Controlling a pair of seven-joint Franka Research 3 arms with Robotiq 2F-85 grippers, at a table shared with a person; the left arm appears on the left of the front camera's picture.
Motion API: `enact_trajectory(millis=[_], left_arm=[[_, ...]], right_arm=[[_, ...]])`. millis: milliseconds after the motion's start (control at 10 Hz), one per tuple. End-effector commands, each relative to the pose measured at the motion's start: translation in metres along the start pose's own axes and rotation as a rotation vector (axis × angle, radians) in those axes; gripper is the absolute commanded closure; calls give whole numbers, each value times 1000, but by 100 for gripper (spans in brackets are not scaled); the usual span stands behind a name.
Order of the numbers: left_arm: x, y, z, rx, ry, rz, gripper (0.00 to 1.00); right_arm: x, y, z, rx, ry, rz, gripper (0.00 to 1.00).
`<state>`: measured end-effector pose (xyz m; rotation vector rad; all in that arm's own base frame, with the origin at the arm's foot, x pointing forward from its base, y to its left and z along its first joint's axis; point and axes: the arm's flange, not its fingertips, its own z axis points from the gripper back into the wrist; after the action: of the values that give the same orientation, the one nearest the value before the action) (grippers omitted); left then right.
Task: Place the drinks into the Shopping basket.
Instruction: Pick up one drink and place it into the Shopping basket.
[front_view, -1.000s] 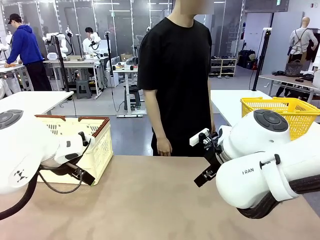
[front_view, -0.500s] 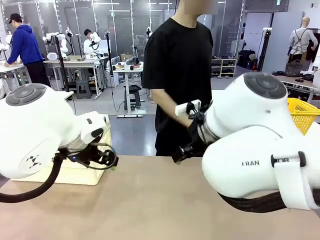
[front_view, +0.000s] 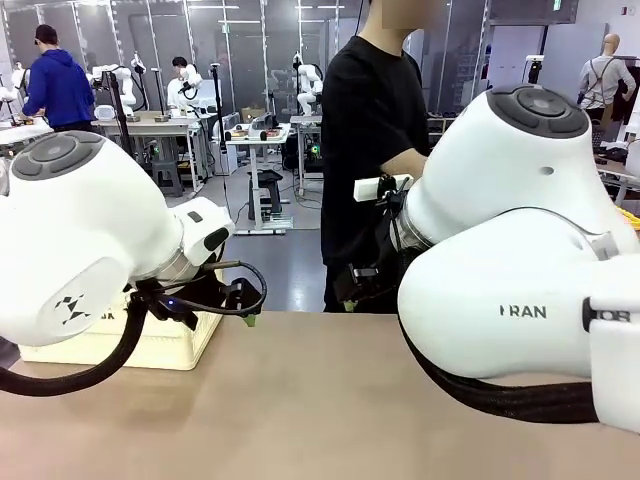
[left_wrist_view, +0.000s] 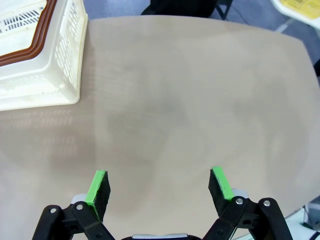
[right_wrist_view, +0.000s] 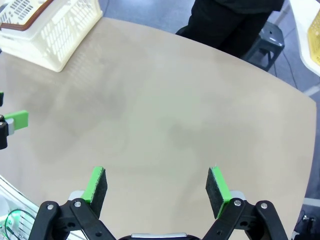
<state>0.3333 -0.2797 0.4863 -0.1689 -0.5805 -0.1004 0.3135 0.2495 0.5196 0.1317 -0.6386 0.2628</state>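
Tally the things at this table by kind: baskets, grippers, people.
Cream-white slotted plastic basket with brown rim: 1
Black two-finger grippers with green pads: 2 (left gripper, right gripper, both open)
Person in black T-shirt: 1
Total: 4

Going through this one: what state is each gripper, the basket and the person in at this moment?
left gripper: open, empty, over the table.
right gripper: open, empty, over the table.
Shopping basket: upright on the table, apart from both grippers.
person: standing at the table's far side.
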Motion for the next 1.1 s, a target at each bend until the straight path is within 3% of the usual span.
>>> enact_trajectory(millis=[0,400,600,700,800,1000], left_arm=[[-4,-8,9,55,11,32,0],[-7,-3,14,140,-22,-28,0],[-13,26,16,237,-75,-91,0],[-17,47,18,236,-72,-197,0],[-18,66,19,227,-44,-209,0],[-20,117,18,236,-37,-123,0]], right_arm=[[-8,7,6,-38,-22,-44,0],[-18,3,7,-114,-75,50,0],[-31,-20,8,-59,-145,123,0],[-34,-34,5,-23,-118,121,0],[-36,-51,-1,-44,-80,96,0],[-42,-85,-15,-10,-7,44,0]])
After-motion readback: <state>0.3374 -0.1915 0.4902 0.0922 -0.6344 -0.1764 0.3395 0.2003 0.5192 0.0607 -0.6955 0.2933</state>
